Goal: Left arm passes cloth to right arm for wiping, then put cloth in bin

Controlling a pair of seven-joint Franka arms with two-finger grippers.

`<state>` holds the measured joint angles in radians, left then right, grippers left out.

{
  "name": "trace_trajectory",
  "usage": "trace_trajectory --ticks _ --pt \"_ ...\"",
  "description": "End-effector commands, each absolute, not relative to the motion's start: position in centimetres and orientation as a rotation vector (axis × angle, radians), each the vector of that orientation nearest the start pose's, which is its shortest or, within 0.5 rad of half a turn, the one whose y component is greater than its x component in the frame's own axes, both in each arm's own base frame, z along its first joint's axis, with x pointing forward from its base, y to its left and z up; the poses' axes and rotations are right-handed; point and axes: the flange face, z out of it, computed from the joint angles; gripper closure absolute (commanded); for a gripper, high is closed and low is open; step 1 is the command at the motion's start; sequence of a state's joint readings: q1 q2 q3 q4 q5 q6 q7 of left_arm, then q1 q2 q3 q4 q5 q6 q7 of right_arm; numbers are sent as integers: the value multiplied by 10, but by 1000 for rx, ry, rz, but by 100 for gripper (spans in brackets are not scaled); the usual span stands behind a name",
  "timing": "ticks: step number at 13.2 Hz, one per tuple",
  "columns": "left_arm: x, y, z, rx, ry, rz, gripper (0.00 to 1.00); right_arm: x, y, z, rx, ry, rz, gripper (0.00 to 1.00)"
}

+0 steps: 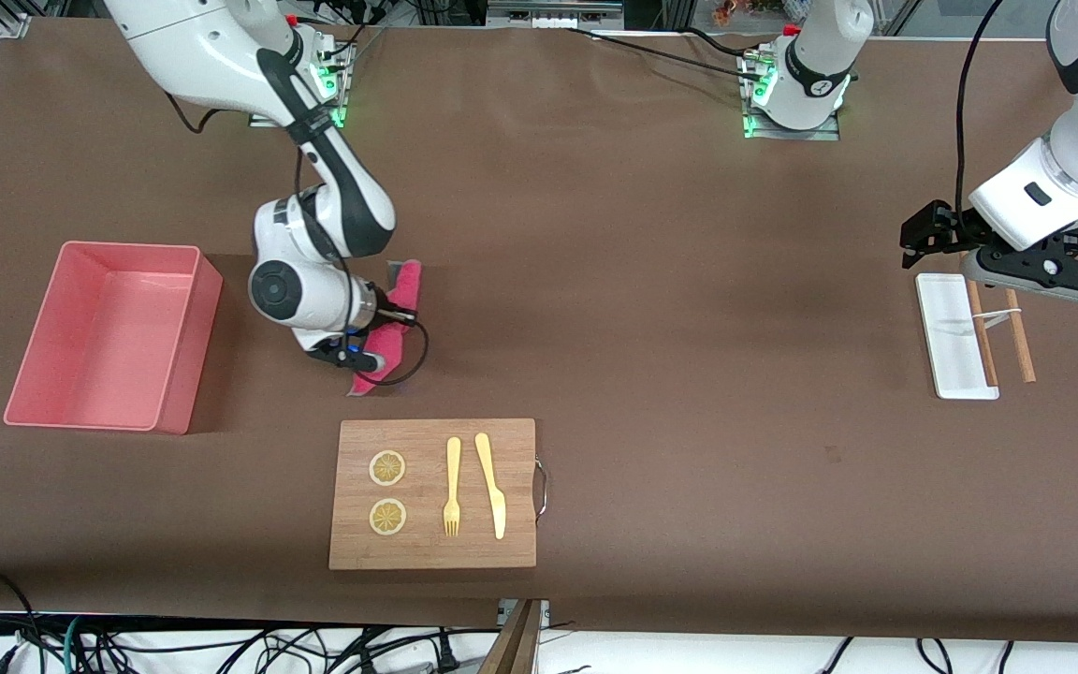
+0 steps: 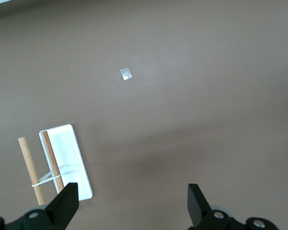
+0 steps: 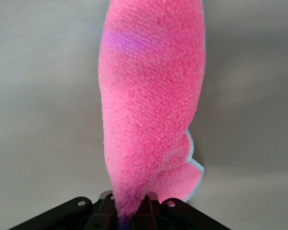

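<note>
Right wrist view shows the right gripper (image 3: 129, 207) with jaws closed on the cloth (image 3: 151, 96), low on the surface beside the bin (image 1: 80, 412). The cloth could catch the bin's wall. The left gripper (image 2: 132, 201) waits, jaws open, near the edge at the left arm's end.

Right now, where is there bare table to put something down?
Bare table lies between the cutting board and the white tray. It is crowded around the right gripper holding the cloth beside the bin. The left gripper waits over the tray.
</note>
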<state>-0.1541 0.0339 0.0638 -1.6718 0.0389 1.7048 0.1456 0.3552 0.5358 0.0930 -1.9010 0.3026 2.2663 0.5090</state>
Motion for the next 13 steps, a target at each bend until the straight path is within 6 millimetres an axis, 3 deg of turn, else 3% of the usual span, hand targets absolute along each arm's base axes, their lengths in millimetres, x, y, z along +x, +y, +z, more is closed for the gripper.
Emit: trace_trajectory --ticks 1,4,6,7,9,13 --pt "574 -49 575 -3058 403 15 0 557 321 209 -2863 525 412 100" --pt "573 -48 574 -3058 410 17 0 561 372 228 -2802 644 392 100" --pt "574 -48 574 -3058 411 17 0 567 380 243 -2778 674 379 100" --pt "573 -48 574 -3057 413 20 0 569 374 241 -2777 683 394 100" --pt "574 -45 575 -3058 408 16 0 582 338 227 -2781 711 442 100" --pt "574 -43 574 -3059 403 18 0 592 272 200 -2812 473 509 100"
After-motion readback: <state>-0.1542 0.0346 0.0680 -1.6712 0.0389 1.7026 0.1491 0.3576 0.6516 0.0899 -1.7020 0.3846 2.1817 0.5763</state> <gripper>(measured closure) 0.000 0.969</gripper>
